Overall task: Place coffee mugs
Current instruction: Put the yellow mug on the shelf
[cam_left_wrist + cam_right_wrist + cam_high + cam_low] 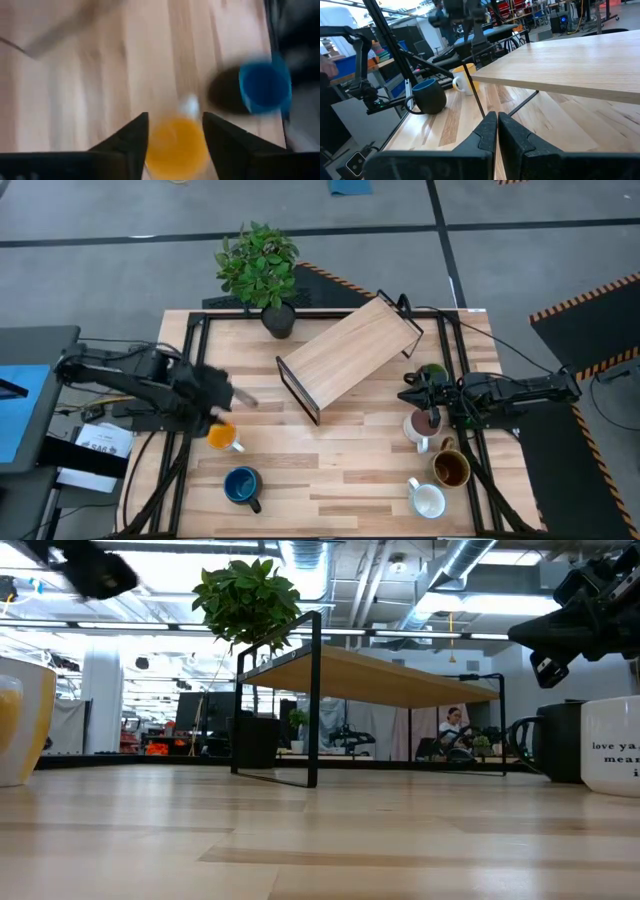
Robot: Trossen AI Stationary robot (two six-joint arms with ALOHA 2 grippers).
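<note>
the step in hand looked like the first pick on the left side: the left gripper (pixel 175 131) was over the orange mug (pixel 224 437), with its two fingers open, one on each side of the mug's rim seen from above, and nothing held yet. this view was blurred, so i could not tell if the fingers already touched the mug.

going from near to far on the surface (pixel 340 490): at about 7 o'clock stood the dark blue mug (pixel 242 485), alone. at about 5 o'clock stood the white mug (pixel 428 500), and just behind it the brown-olive mug (pixel 451 468). the orange mug was at about 9 o'clock. at about 3 o'clock the pale pink mug (pixel 421 426) stood under the right gripper (pixel 497 127), whose fingers were pressed together and held nothing; the dark green mug (pixel 433 373) was just behind this gripper. in the middle, a wooden shelf (pixel 350 355) on a black frame lay across the surface, and no mug was on it. at 12 o'clock stood the potted plant (pixel 260 268).

in my judgement, the next move called for lowering the left gripper around the orange mug, closing on its wall, and lifting it straight up, probably toward the shelf. the handle should stay clear of the fingers.
</note>
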